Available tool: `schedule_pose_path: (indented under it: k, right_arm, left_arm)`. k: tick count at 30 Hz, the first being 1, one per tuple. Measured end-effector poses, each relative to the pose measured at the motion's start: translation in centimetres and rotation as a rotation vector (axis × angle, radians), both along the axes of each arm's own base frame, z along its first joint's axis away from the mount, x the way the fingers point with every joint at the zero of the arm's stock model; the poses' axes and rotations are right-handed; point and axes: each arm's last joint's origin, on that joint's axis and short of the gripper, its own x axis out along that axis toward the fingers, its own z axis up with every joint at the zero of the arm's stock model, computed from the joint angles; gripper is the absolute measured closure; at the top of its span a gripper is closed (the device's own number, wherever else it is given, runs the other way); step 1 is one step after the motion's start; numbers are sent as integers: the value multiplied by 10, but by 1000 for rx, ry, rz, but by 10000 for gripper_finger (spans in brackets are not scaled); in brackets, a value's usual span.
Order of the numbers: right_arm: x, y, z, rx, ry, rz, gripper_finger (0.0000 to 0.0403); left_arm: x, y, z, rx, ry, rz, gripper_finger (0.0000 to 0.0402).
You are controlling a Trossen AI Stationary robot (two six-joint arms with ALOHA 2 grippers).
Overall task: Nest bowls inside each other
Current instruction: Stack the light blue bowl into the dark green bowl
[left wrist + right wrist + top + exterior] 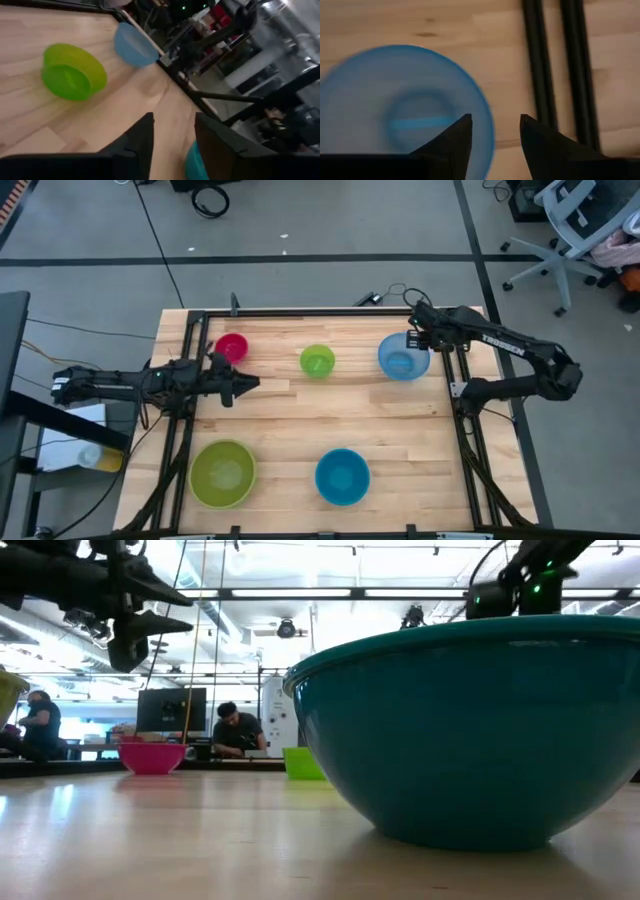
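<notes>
Five bowls stand apart on their bases on the wooden table. The magenta-red bowl (pixel 231 347), the small green bowl (pixel 317 361) and the light blue bowl (pixel 403 357) form the far row. The large lime-green bowl (pixel 222 472) and the teal-blue bowl (pixel 342 476) stand near the front. My left gripper (pixel 245 385) is open and points level toward the table's right, just near of the magenta-red bowl. My right gripper (pixel 495 132) is open and points down over the light blue bowl's (pixel 405 120) rim on the side toward the table's right edge. It holds nothing.
Black frame rails (pixel 540 65) run along the table's right edge close to the light blue bowl, and more rails (pixel 190 350) line the left and far edges. Bare wood (pixel 330 415) lies between the two rows of bowls. People sit in the room behind (pixel 238 730).
</notes>
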Motion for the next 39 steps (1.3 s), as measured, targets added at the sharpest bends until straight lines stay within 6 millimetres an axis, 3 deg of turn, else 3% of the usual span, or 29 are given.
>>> schedule_pose_path:
  k: [6,11,17,22,26,32,39]
  right_arm:
    - [4,-19,-27,122,55,53,227]
    - [6,-24,-56,245,85,92,240]
    - [11,-23,-72,275,75,172,296]
    - [26,-15,-57,139,-32,271,386]
    - [44,-1,-37,-2,-159,293,388]
    - [88,27,-1,-284,-323,454,393]
    - [128,46,19,-495,-261,468,393]
  left_arm:
    - [4,10,-12,-18,139,161,241]
    - [6,16,-17,-45,175,214,244]
    - [9,20,-19,-97,175,255,244]
    - [12,21,-16,-139,133,272,244]
    - [21,22,-12,-130,71,273,244]
    - [41,28,-2,-33,-58,294,244]
    - [83,37,42,204,8,277,244]
